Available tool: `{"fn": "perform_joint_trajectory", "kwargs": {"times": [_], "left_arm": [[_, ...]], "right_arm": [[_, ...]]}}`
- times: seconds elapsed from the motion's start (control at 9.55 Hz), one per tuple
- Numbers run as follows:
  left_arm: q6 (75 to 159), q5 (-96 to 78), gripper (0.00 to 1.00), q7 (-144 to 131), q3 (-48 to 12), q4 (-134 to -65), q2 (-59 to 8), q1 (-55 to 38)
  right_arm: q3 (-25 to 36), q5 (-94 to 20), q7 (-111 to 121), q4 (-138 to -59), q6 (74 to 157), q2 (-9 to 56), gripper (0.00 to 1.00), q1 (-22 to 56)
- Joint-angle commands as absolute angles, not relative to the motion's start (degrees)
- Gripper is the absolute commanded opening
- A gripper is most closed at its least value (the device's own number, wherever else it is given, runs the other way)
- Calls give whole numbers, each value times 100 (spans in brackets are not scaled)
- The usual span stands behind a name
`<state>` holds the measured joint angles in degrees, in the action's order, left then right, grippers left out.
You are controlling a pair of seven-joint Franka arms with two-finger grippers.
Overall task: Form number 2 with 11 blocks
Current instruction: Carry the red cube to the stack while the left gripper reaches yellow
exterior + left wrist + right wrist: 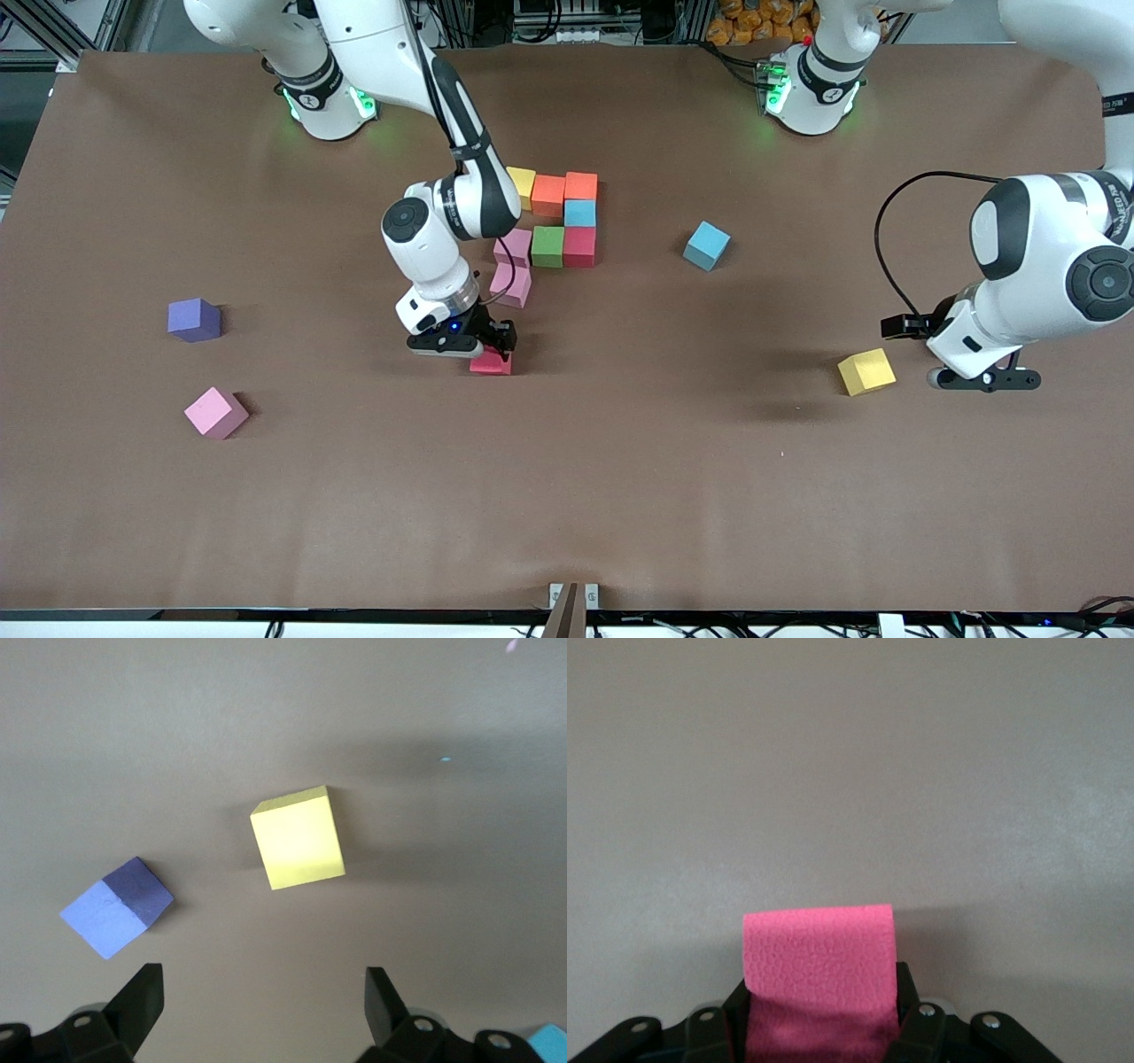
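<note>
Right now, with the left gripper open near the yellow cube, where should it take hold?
Come straight down from above and close on two opposite side faces of the yellow cube. It sits flat on the table, slightly turned, so rotate the left gripper to match its edges. All sides look free; the purple cube lies apart.

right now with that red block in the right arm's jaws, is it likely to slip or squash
The red block looks like matte, pebbled foam, so slipping seems unlikely. It probably gives slightly under the right gripper, whose jaws are shut on its flat sides. It's likely light, and flat faces won't roll.
</note>
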<state>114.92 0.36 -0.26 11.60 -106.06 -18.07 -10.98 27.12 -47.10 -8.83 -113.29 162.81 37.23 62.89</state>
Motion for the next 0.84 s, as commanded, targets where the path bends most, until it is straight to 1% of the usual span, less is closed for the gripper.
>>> {"fn": "perform_joint_trajectory", "kwargs": {"times": [0.0,0.31,0.73], "left_arm": [[12101,-53,100,-656,1072,-11109,-1826,-1133],[12663,-140,100,-738,1063,-11092,-2301,-1169],[13007,-193,100,-729,1064,-11066,-2609,-1125]], "right_arm": [[2918,-4790,-975,-11829,16225,3499,0,6670],[2918,-4799,-1115,-12040,16233,3366,0,6855],[2927,-4799,-1336,-12155,16260,3358,0,7048]]}}
